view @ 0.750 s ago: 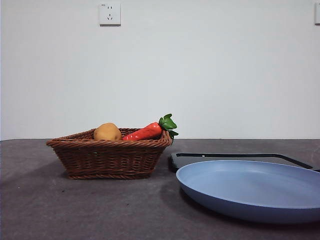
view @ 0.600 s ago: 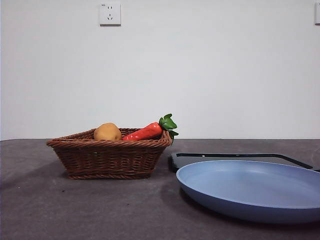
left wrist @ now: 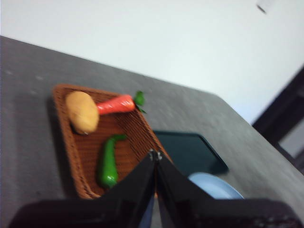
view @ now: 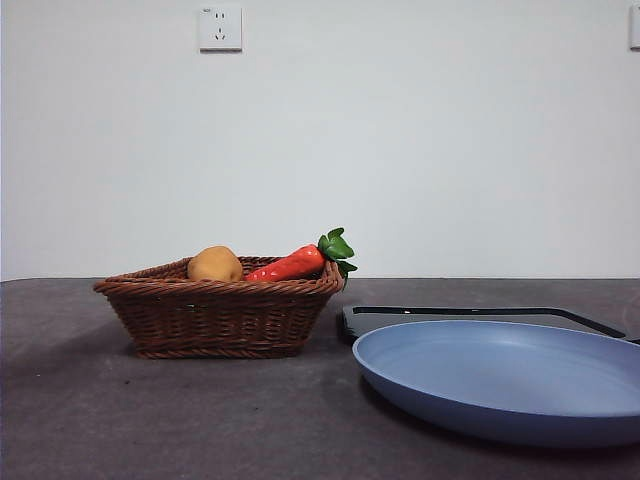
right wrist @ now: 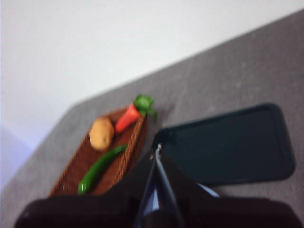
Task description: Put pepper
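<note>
The pepper (left wrist: pixel 108 163) lies flat on the floor of the wicker basket (view: pixel 222 312), in its near part, with its stem end toward the middle; the front view hides it behind the basket's wall. Farther in the same basket sit a tan potato (view: pixel 214 264) and a red-orange carrot-like vegetable (view: pixel 288 265), whose leafy green top hangs over the basket's right rim. The basket stands on the left of the dark grey table (view: pixel 170 420). To its right lies a black tray (left wrist: pixel 190 152), and a blue plate (view: pixel 505 378) rests nearer, overlapping the tray's near edge. The left gripper (left wrist: pixel 156 156) hangs above the table, its jaws pressed together and empty. The right gripper (right wrist: pixel 156 151) also hangs aloft, jaws together, holding nothing.
</note>
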`<state>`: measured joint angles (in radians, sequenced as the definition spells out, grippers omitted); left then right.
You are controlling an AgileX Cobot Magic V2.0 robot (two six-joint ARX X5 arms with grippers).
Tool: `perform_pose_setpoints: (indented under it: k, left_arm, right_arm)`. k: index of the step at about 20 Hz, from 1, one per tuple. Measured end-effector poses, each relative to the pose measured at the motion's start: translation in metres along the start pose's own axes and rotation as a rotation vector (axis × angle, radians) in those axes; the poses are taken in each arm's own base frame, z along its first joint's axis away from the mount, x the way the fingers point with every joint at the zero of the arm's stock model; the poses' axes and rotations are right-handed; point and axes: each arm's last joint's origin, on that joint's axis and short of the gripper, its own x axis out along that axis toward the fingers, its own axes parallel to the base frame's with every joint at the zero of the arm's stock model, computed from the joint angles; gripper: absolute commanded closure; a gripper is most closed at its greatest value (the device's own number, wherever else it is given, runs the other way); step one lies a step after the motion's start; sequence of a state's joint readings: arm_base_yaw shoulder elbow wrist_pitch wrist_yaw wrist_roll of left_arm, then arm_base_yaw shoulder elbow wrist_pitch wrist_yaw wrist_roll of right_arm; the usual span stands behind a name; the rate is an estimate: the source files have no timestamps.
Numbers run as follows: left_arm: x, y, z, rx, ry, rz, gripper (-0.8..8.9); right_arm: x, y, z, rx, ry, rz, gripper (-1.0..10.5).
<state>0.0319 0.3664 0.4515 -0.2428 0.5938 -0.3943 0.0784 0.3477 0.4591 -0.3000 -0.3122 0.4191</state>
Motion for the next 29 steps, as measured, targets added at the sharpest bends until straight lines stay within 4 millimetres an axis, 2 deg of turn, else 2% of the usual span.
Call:
perform_pose_setpoints:
  k: [5, 10, 14, 17, 18, 19, 21, 22, 23, 29]
  left_arm:
    - [0.006, -0.007, 0.021, 0.033, 0.148, -0.045, 8.07]
    - [0.008, -0.011, 0.031, 0.087, 0.295, -0.040, 8.07]
    - [0.008, -0.014, 0.029, 0.127, 0.444, -0.058, 8.07]
    - [0.008, -0.015, 0.029, 0.163, 0.451, -0.073, 8.03]
    - [0.008, -0.015, 0.028, 0.164, 0.452, -0.073, 7.90]
    - [0.008, -0.015, 0.029, 0.166, 0.451, -0.074, 7.19]
    - [0.008, -0.015, 0.029, 0.166, 0.451, -0.074, 5.08]
    - [0.008, -0.015, 0.029, 0.167, 0.450, -0.074, 4.68]
    - [0.008, -0.015, 0.029, 0.169, 0.447, -0.075, 4.65]
    - [0.009, -0.015, 0.031, 0.181, 0.431, -0.078, 4.65]
  right_arm:
    - [-0.001, 0.014, 0.029, -0.085, 0.186, -0.035, 9.4]
    - [-0.003, 0.025, 0.051, -0.190, 0.375, -0.069, 9.4]
    - [-0.007, 0.030, 0.060, -0.269, 0.565, -0.076, 9.4]
    - [-0.005, 0.029, 0.058, -0.290, 0.625, -0.073, 9.3]
    - [-0.004, 0.028, 0.058, -0.294, 0.627, -0.071, 9.3]
    - [-0.004, 0.028, 0.058, -0.295, 0.627, -0.071, 9.0]
    - [-0.004, 0.028, 0.059, -0.302, 0.620, -0.069, 7.4]
    - [-0.003, 0.028, 0.059, -0.302, 0.618, -0.069, 6.6]
    - [-0.002, 0.028, 0.059, -0.297, 0.619, -0.071, 6.2]
    - [0.018, 0.020, 0.057, -0.254, 0.698, -0.087, 6.2]
